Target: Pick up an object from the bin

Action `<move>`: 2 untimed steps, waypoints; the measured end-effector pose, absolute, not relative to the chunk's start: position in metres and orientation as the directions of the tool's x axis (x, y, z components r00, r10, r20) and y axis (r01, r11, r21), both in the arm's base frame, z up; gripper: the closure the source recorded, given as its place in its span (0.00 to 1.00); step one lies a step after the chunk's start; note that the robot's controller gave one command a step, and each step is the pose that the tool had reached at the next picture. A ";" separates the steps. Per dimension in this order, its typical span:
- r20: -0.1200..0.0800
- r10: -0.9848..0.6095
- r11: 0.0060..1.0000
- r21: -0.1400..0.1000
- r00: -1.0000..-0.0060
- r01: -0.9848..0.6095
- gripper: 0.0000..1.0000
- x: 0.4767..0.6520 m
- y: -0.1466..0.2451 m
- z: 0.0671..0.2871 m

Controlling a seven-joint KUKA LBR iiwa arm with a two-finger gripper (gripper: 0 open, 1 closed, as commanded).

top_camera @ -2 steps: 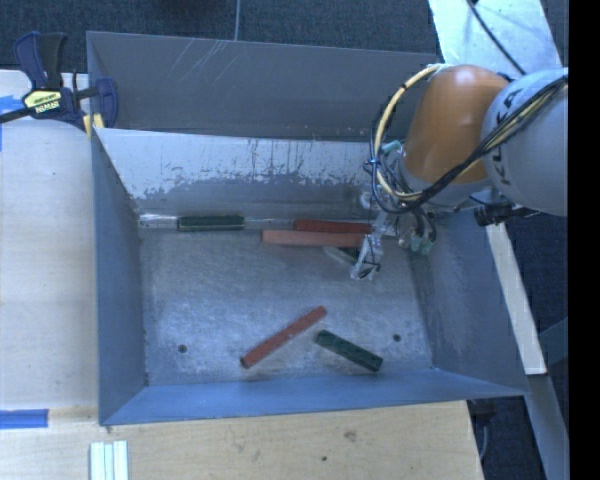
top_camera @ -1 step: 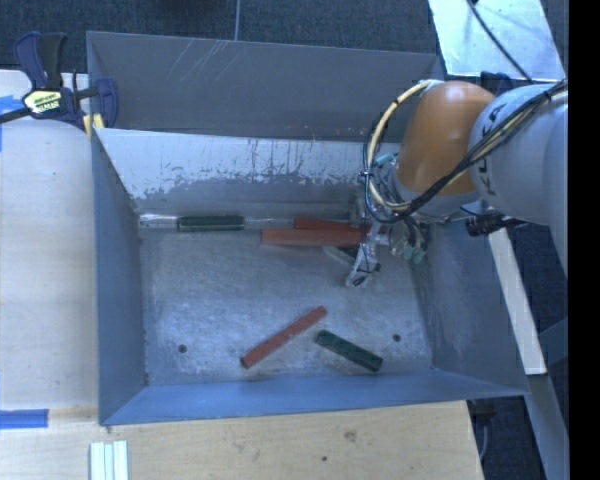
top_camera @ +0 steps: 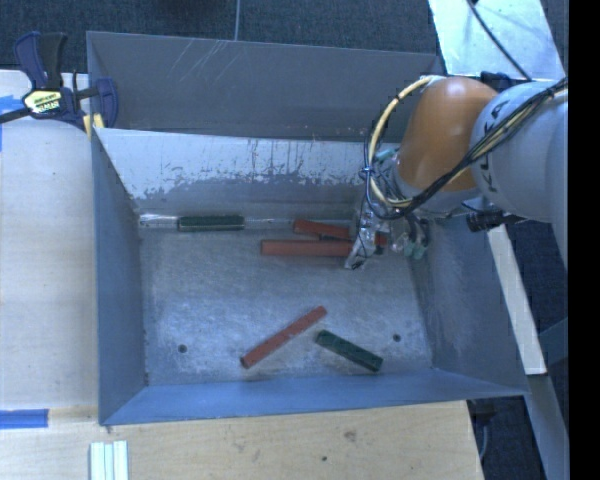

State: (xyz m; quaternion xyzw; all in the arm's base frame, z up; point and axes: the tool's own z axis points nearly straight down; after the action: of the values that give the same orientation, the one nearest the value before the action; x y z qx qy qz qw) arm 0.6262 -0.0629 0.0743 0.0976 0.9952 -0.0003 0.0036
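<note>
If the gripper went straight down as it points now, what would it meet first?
Probably the right end of the lower red-brown stick by the back wall; the gripper hangs right at that end. Depth is unclear, so it might miss and reach the bin floor beside it.

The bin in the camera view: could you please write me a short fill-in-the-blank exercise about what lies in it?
1. The bin holds ___ sticks in all.
2. The lone stick at the back left is dark ___.
3. The hand hangs by the right ends of ___ red sticks at the back.
4. At the front, seen in the camera view, the orange-red stick lies to the ___ of the dark green stick.

Missing words: five; green; two; left.
</note>
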 end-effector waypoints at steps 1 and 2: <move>-0.014 0.204 0.979 0.002 -0.979 0.204 1.00 0.630 -0.042 0.205; -0.004 0.204 0.979 0.000 -0.979 0.204 0.00 0.628 -0.043 0.199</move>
State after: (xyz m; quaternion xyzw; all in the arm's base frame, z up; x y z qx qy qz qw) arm 0.6281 -0.0427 0.1989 0.1026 0.9947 0.0000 0.0020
